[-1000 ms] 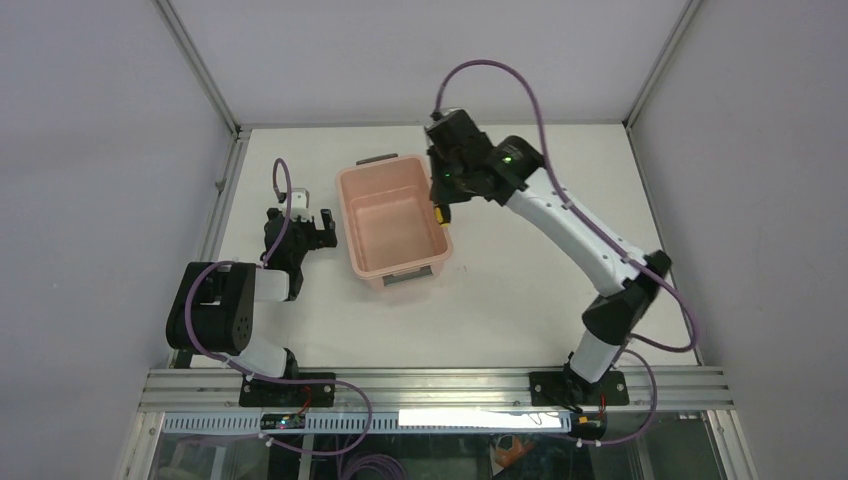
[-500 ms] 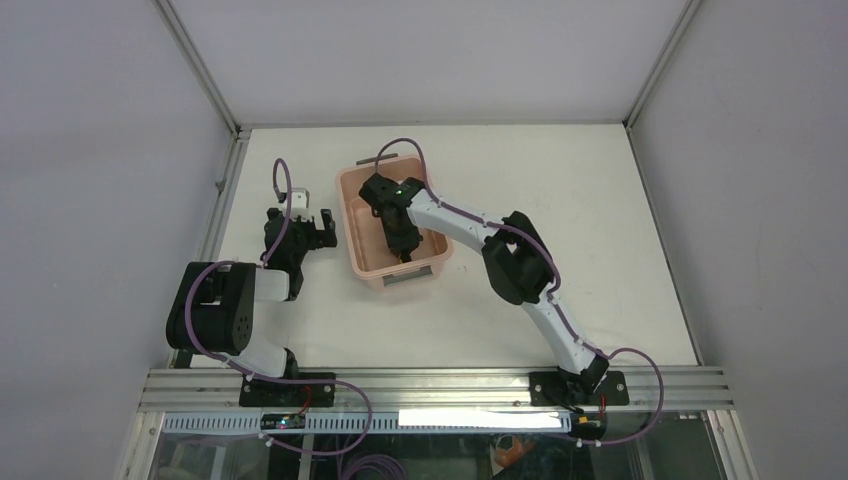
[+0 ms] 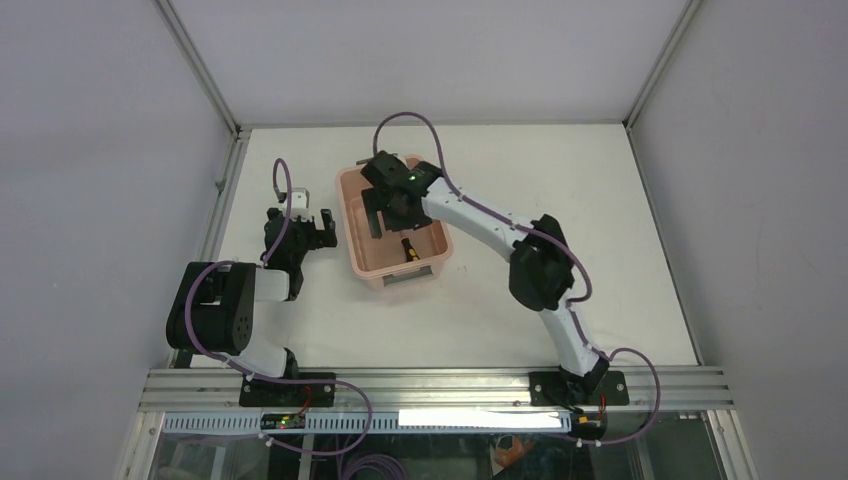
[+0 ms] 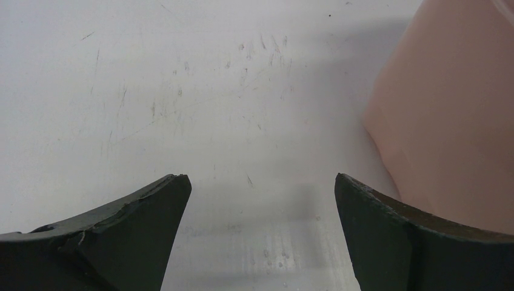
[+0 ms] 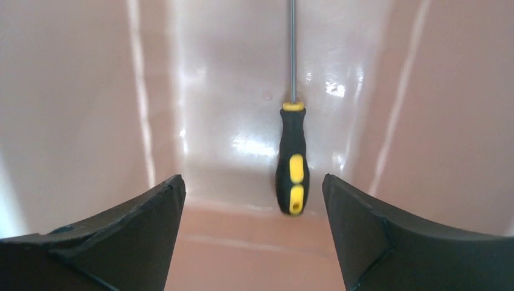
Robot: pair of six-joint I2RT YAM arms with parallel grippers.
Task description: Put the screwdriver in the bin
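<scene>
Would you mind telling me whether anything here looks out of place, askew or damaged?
Nothing stands out. The screwdriver lies inside the bin, clear of the open right gripper. The left gripper is open beside the bin. The table shows only light scuffs.

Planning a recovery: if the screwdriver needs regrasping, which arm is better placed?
Right. The right fingers stand open inside the bin, with the screwdriver lying just ahead between them; the left fingers are outside the bin, over the table.
</scene>
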